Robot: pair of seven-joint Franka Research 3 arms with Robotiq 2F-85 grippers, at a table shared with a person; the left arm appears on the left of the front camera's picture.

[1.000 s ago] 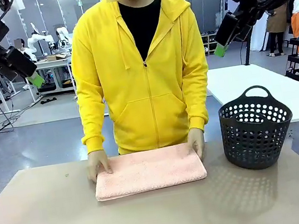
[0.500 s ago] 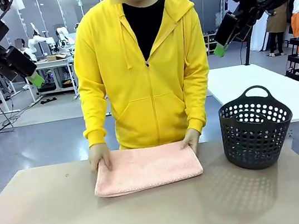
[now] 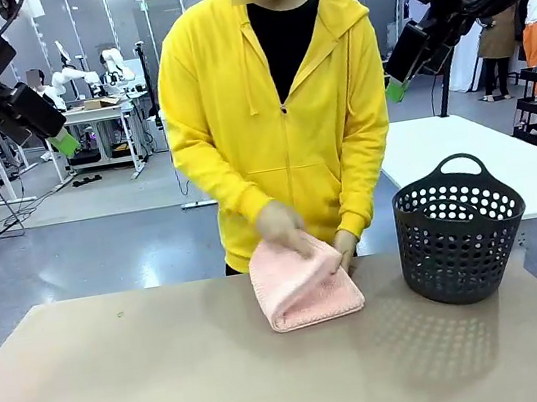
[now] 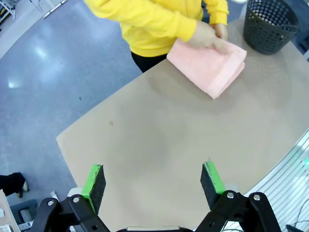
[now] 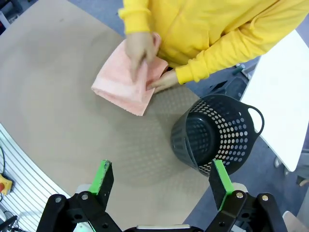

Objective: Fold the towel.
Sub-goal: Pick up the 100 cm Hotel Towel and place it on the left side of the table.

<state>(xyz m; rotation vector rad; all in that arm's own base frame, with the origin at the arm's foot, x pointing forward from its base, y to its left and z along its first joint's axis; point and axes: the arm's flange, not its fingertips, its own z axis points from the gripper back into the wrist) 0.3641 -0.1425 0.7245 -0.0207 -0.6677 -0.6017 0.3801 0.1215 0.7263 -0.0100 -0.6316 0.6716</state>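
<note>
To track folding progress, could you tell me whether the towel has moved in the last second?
Yes. The towel was folded toward the basket: its left edge shifted right, its basket-side edge stayed put.

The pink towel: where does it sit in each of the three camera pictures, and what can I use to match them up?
Front view: the towel lies just right of centre, near the far edge of the table.
Left wrist view: the towel is at upper right.
Right wrist view: the towel is upper left of centre.
Shared landmark: the black basket standing close beside it.
</note>
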